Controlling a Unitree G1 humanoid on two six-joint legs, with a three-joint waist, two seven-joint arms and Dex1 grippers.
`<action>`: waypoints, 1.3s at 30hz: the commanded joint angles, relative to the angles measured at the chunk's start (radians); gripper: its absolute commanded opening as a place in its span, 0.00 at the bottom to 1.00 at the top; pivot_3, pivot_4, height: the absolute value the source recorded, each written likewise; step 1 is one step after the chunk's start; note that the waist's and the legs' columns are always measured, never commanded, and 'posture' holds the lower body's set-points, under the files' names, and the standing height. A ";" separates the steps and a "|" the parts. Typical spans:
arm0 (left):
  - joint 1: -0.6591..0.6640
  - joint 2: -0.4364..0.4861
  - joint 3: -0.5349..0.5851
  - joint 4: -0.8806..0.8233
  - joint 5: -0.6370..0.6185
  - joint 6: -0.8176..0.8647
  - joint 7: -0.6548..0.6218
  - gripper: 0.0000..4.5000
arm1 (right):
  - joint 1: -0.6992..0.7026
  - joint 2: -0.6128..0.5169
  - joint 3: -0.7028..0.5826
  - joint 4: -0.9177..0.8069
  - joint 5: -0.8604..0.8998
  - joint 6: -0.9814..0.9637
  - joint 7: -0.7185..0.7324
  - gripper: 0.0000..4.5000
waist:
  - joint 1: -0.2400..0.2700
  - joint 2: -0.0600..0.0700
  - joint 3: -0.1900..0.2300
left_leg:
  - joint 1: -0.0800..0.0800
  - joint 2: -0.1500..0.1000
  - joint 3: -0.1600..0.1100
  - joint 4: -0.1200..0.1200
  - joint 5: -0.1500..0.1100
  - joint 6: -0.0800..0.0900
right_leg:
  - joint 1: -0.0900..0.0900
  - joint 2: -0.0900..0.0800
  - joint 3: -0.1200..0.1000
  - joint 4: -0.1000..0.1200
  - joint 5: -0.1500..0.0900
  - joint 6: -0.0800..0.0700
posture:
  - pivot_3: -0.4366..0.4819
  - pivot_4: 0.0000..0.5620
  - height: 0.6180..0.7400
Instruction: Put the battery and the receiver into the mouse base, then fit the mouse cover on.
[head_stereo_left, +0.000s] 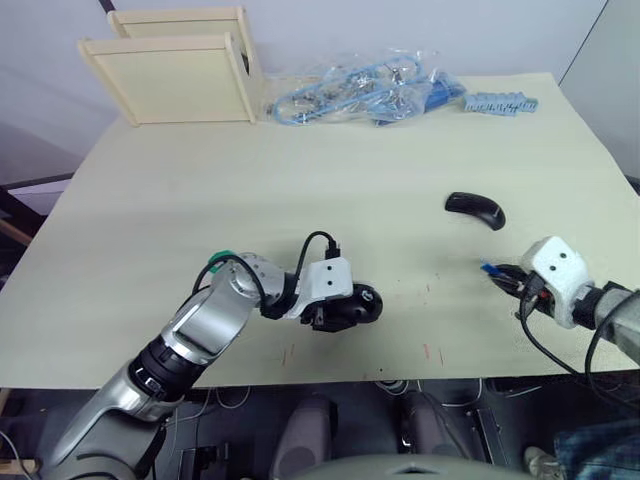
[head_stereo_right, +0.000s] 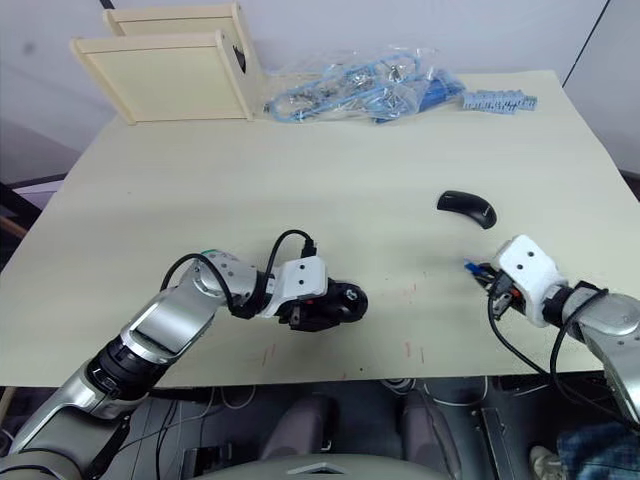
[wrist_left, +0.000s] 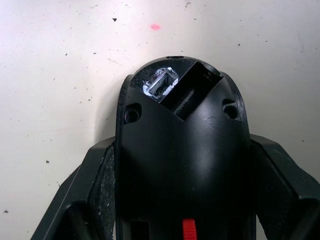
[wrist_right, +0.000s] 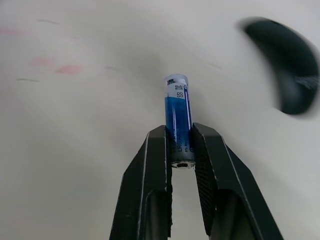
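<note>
My left gripper (head_stereo_left: 338, 310) is shut on the black mouse base (head_stereo_left: 352, 304) near the table's front edge, left of centre. In the left wrist view the base (wrist_left: 180, 150) sits between both fingers, with a silvery part (wrist_left: 161, 85) in a slot and a red part (wrist_left: 188, 229). I cannot tell whether the silvery part is the receiver. My right gripper (head_stereo_left: 503, 276) at the front right is shut on the blue-and-white battery (wrist_right: 178, 117), held just above the table. The glossy black mouse cover (head_stereo_left: 475, 209) lies on the table beyond the right gripper.
A wooden box (head_stereo_left: 180, 70) stands at the back left. Plastic bags of blue cables (head_stereo_left: 360, 90) and a blue strip (head_stereo_left: 500, 102) lie along the back edge. A small green disc (head_stereo_left: 222, 257) shows by the left wrist. Bare tabletop (head_stereo_left: 300, 180) spans the middle.
</note>
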 joint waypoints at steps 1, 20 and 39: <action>0.019 0.016 -0.021 0.020 0.025 0.001 0.001 0.66 | -0.135 -0.021 -0.020 -0.119 0.157 0.216 0.002 0.03 | 0.001 0.000 0.000 | 0.000 0.000 -0.001 0.000 0.000 0.000 | 0.000 0.000 0.000 0.000 0.000 0.000 | 0.48 0.27 1.00; 0.011 0.025 -0.033 0.029 0.026 -0.007 -0.018 0.66 | -0.661 0.288 0.376 -0.056 0.516 0.879 -0.380 0.03 | -0.002 -0.002 0.000 | -0.002 0.000 -0.007 0.000 0.000 0.000 | -0.002 0.000 -0.004 0.001 0.000 -0.001 | 0.48 0.27 1.00; 0.045 0.029 -0.030 -0.019 0.021 0.021 0.001 0.66 | -0.704 0.354 0.454 0.043 0.784 0.879 -0.649 0.03 | -0.002 -0.002 0.000 | -0.003 0.000 -0.009 -0.001 0.000 0.000 | -0.003 0.000 -0.004 0.001 0.000 -0.001 | 0.48 0.27 1.00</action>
